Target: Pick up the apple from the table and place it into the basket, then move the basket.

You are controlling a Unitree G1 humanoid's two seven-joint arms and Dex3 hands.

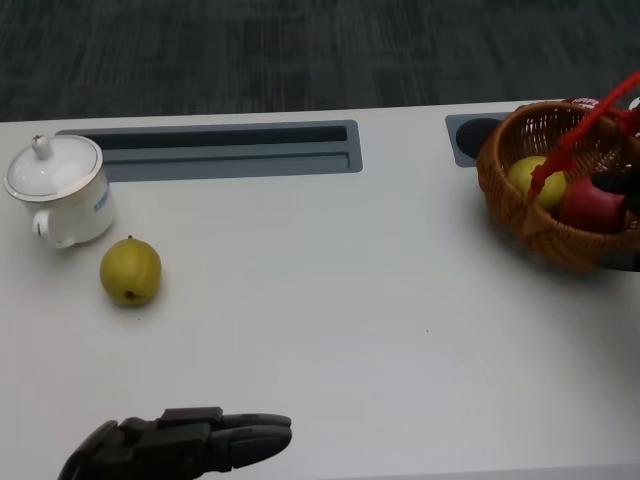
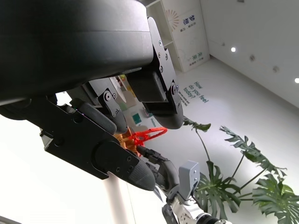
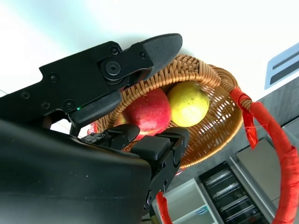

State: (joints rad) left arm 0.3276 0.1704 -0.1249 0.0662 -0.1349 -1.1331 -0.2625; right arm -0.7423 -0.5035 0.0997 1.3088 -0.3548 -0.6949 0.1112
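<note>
**Woven basket holds the apple; right hand at its rim**

Black fingers of the right hand (image 3: pixel 140 116) lie spread at the basket (image 3: pixel 205 135), one over the wicker rim and others below it. Whether they grip the rim cannot be told. The right wrist view alone shows the basket contents clearly: the red apple (image 3: pixel 147 112) rests inside, touching a yellow fruit (image 3: pixel 188 103). A red-wrapped handle (image 3: pixel 275 154) arches over the basket.

The head view does not show the right hand clearly. It places the basket (image 1: pixel 520 215) at the far right edge of the white table (image 1: pixel 330 300), with the apple (image 1: pixel 590 205) and yellow fruit (image 1: pixel 535 180) inside and the handle (image 1: pixel 590 115) above.

The left hand (image 1: pixel 180 445) lies flat at the near edge of the table, fingers extended apart and holding nothing. The left wrist view shows its fingers (image 2: pixel 159 88) apart with nothing between them.

Only the head view shows the table's left side: a yellow-green pear (image 1: pixel 130 270) beside a lidded white mug (image 1: pixel 58 190), and a grey recessed tray (image 1: pixel 230 150) along the far edge.
</note>
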